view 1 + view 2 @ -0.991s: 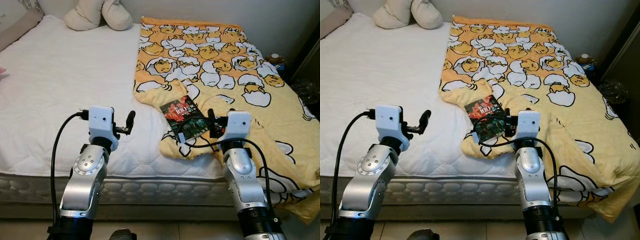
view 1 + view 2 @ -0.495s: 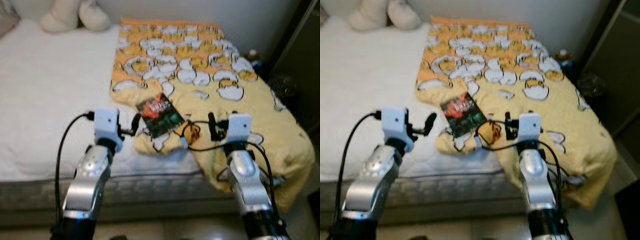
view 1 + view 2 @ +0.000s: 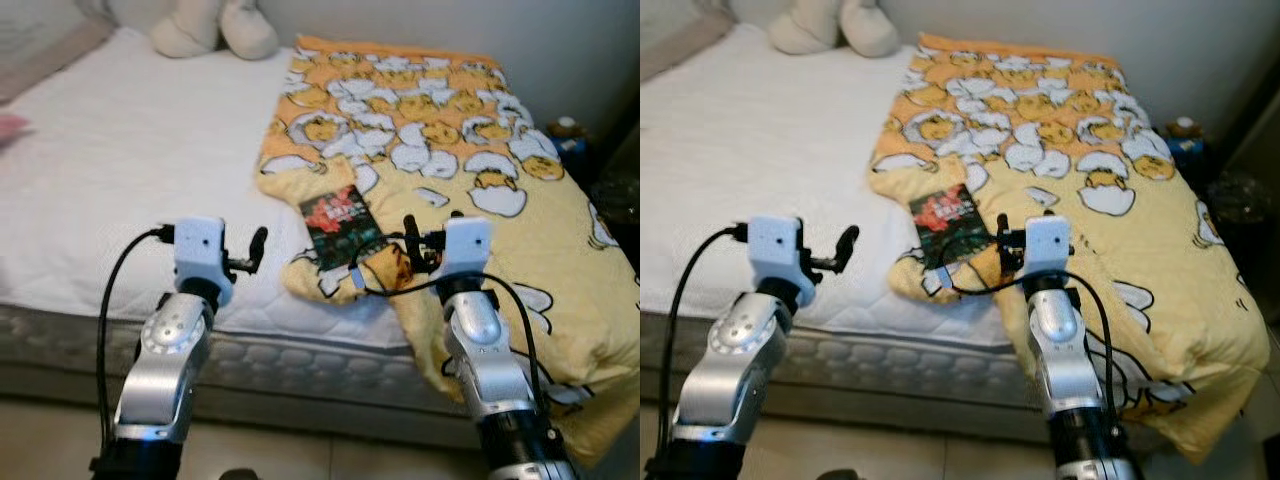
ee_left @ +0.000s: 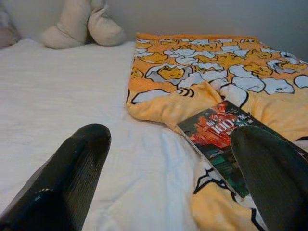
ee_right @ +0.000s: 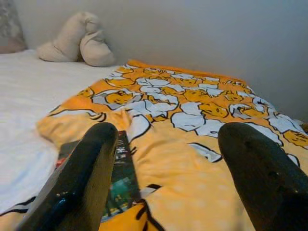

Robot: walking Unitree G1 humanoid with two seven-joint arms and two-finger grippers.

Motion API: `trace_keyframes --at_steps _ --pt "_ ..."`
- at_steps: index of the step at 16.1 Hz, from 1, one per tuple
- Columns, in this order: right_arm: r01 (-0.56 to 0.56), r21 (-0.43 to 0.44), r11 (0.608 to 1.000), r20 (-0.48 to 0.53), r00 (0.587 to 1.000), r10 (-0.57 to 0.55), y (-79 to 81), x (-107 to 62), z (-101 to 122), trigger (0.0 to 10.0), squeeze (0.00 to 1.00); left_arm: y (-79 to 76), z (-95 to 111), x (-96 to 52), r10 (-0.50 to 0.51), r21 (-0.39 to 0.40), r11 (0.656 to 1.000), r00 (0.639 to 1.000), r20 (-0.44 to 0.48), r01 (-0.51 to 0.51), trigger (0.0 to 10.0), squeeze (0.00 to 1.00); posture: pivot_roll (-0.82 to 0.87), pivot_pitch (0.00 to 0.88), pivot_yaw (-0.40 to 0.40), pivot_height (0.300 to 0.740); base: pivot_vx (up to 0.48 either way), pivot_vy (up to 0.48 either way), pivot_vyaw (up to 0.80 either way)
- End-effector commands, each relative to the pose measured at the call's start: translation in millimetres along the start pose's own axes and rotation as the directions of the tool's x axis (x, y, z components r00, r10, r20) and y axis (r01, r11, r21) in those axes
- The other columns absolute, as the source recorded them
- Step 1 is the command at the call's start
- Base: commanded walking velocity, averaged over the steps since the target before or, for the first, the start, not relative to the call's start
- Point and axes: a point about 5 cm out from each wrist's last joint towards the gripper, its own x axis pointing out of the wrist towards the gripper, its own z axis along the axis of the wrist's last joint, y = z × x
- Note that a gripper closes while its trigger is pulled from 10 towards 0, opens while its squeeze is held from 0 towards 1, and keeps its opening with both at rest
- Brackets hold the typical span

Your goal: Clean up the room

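A dark book (image 3: 342,226) with a red and green cover lies on the folded corner of a yellow blanket (image 3: 450,150) printed with chicks, near the front edge of the bed (image 3: 130,170). My left gripper (image 3: 257,245) hovers open over the white mattress, just left of the book. My right gripper (image 3: 410,232) hangs open over the blanket, just right of the book. Between the left gripper's fingers (image 4: 79,163), the left wrist view shows the book (image 4: 226,139). In the right wrist view the book (image 5: 120,178) lies beside one black finger (image 5: 91,168). Neither gripper holds anything.
Beige cushions (image 3: 215,25) rest at the head of the bed by the wall. A small item (image 3: 570,128) sits on dark furniture to the right of the bed. Something pink (image 3: 10,125) pokes in at the left edge. Tiled floor (image 3: 300,445) runs along the mattress front.
The whole picture swung left and back as the camera moved, with blur in between. The book and blanket lie as before. Both grippers stay open.
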Motion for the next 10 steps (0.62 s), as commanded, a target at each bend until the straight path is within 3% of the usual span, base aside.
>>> trace_keyframes --at_steps 1,7,10 --pt "0.000 -0.005 1.000 0.006 1.000 0.000 -2.1 -1.8 1 10.0 0.00 -2.2 5 -1.0 -0.015 0.025 1.000 1.000 0.018 0.014 10.0 0.00 0.06 0.000 -0.030 0.723 0.270 0.000 0.00" --pt "-0.009 0.002 1.000 -0.004 1.000 0.009 0.1 -4.4 -1 10.0 0.00 -7.6 10 -2.0 -0.044 0.021 0.999 0.998 0.050 0.043 10.0 0.00 0.06 0.000 -0.024 0.723 0.480 0.000 0.00" --pt "-0.010 0.026 1.000 -0.020 1.000 0.010 -5.5 5.2 1 10.0 0.00 -7.8 11 -3.2 -0.039 0.008 0.999 0.998 0.054 0.038 10.0 0.00 0.06 0.000 -0.023 0.723 0.129 0.402 0.00"
